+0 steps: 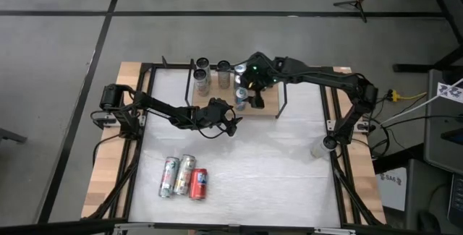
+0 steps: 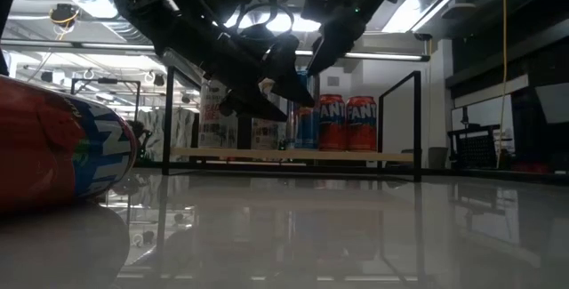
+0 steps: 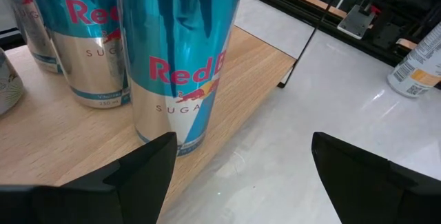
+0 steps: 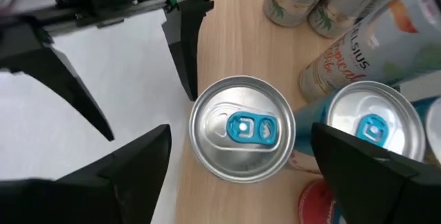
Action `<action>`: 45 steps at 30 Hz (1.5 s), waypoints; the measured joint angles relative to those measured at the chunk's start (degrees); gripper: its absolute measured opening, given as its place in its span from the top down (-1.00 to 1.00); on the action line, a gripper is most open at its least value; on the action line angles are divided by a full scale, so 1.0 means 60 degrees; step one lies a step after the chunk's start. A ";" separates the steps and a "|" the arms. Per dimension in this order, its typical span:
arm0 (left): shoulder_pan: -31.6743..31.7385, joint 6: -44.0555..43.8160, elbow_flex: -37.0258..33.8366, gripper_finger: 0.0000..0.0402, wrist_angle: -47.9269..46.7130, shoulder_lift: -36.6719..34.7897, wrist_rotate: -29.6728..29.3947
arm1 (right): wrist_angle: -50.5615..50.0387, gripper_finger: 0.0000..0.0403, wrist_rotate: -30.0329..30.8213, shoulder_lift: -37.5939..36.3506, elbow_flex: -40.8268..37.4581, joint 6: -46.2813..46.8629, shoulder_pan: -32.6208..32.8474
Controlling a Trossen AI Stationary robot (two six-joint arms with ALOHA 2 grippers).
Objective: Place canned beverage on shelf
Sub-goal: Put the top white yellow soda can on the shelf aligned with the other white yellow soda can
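The shelf [image 1: 269, 105] is a light-wood board with black rod uprights at the table's far middle, and several cans stand upright on it. A blue-and-silver can [image 4: 242, 129] [image 3: 179, 65] stands near the board's front edge. My right gripper [image 4: 238, 172] [image 1: 246, 94] hangs open above this can, one finger on each side of its top, clear of it. My left gripper [image 3: 241, 176] [image 1: 233, 123] is open just in front of the board's near edge, pointing at the same can without touching it. Three more cans [image 1: 185, 176] lie on their sides near the table's front left.
A second blue-tabbed can [image 4: 372, 124] and pale cans [image 4: 303, 3] stand close beside the front can. A pale printed can stands near the right edge. In the low view a lying can [image 2: 53, 147] fills the near left. Bare white tabletop [image 1: 275, 170] lies between.
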 joint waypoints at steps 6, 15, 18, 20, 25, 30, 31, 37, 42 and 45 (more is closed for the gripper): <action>0.0002 0.0004 0.0004 -0.64 0.0000 0.0000 0.0000 | -0.0099 -0.70 -0.0063 -0.0483 0.0000 0.0114 0.0000; 0.0002 0.0062 0.0004 -0.64 0.0056 0.0000 0.0000 | -0.0794 -0.70 -0.0096 -0.1601 0.0004 0.0142 0.0002; 0.0002 0.0066 0.0004 -0.64 0.0069 0.0000 -0.0004 | -0.1074 -0.70 -0.0090 -0.1949 0.0004 0.0143 0.0145; -0.0001 0.0066 0.0004 -0.64 0.0103 0.0000 -0.0004 | -0.1314 -0.70 -0.0091 -0.2176 0.0004 0.0145 0.0299; -0.0020 0.0112 0.0004 -0.64 0.0406 0.0000 0.0000 | -0.2030 -0.70 0.0052 -0.2625 0.0007 0.0382 0.0965; -0.0160 0.0671 0.0004 -0.64 0.1346 0.0000 0.0174 | -0.2854 -0.70 0.0927 -0.2908 0.0011 0.1300 0.1728; -0.0211 0.0812 0.0004 -0.64 0.1547 0.0000 0.0178 | -0.3093 -0.70 0.1058 -0.2943 0.0011 0.1471 0.1850; -0.0488 0.1565 0.0008 -0.64 0.2822 0.0000 0.0182 | -0.4253 -0.70 0.1542 -0.3163 0.0011 0.2692 0.2511; -0.0662 0.2167 0.0008 -0.64 0.3493 -0.0003 0.0182 | -0.5014 -0.70 0.1574 -0.3296 0.0011 0.3740 0.2867; -0.0694 0.2550 0.0010 -0.64 0.3443 -0.0216 0.0330 | -0.5278 -0.70 0.1516 -0.3336 0.0011 0.4254 0.3017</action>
